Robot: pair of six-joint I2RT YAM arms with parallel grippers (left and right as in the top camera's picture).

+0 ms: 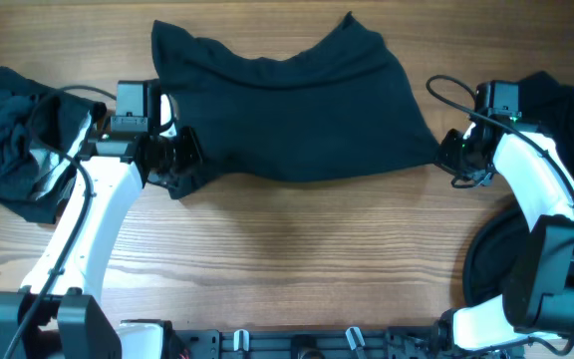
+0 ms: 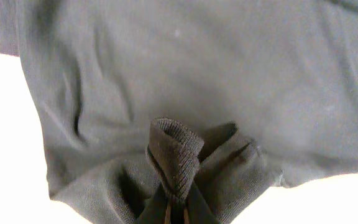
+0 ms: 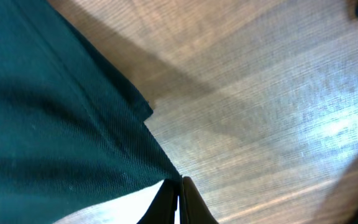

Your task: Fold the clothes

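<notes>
Overhead, the dark shirt (image 1: pixel 287 110) runs left to right across the upper frame, my left gripper (image 1: pixel 179 155) and right gripper (image 1: pixel 448 152) each clamped on one lower corner.

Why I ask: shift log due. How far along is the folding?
Done: no fold visible yet. In hand: left gripper and right gripper each shut on a corner of the spread dark garment. Left: folding it, then the left heap and right heap.
</notes>
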